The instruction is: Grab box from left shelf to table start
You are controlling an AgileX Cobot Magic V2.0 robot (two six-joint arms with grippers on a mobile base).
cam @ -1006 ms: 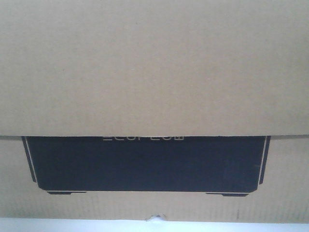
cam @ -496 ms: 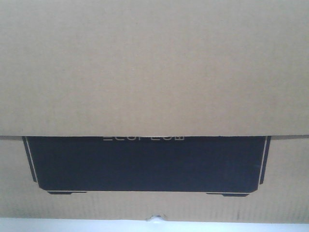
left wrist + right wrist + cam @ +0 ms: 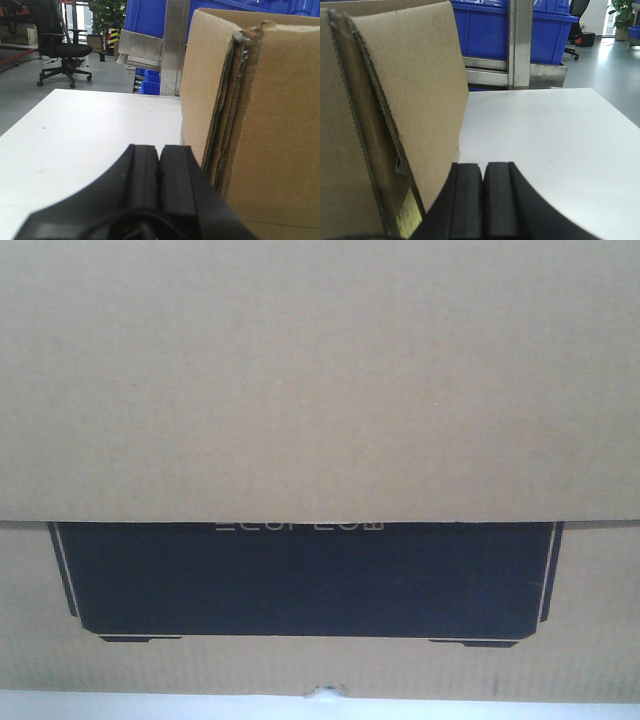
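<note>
Both clenched, empty, the left gripper (image 3: 158, 165) and right gripper (image 3: 482, 182) are held flanking the box (image 3: 320, 380) on the table (image 3: 90, 130); its lettering is cut off

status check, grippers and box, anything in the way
Left gripper shut, empty. Right gripper shut, empty. Box on the table, between both arms. Nothing blocking.

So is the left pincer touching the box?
Cannot tell. In the left wrist view the shut left pincer sits right beside the box, but no gap or contact shows plainly.

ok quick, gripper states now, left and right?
Left gripper: closed, empty, beside the box.
Right gripper: closed, empty, beside the box.
</note>
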